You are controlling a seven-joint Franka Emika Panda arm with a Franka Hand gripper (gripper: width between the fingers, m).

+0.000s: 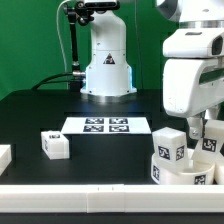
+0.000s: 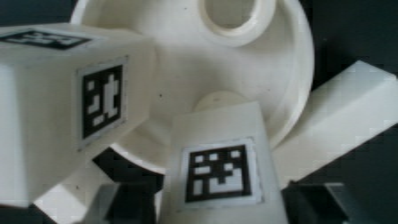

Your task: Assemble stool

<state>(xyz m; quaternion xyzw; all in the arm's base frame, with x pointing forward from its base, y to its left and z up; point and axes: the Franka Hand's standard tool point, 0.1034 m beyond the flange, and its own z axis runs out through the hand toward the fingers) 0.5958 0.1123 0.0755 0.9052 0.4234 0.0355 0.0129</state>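
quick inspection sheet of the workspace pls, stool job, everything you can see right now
surface: black table, marker board lying flat mid-table
job's things: round seat at the exterior view's right, with tagged legs at it; one loose leg apart, toward the exterior view's left
clutter: plain white bar along the near edge; white piece cut off at the exterior view's left edge
grippers: gripper low over the seat, one of those legs between its fingers in the wrist view; partly open; whether it is closing cannot be told
cables: dark cable rising beside the arm base
surroundings: green wall behind
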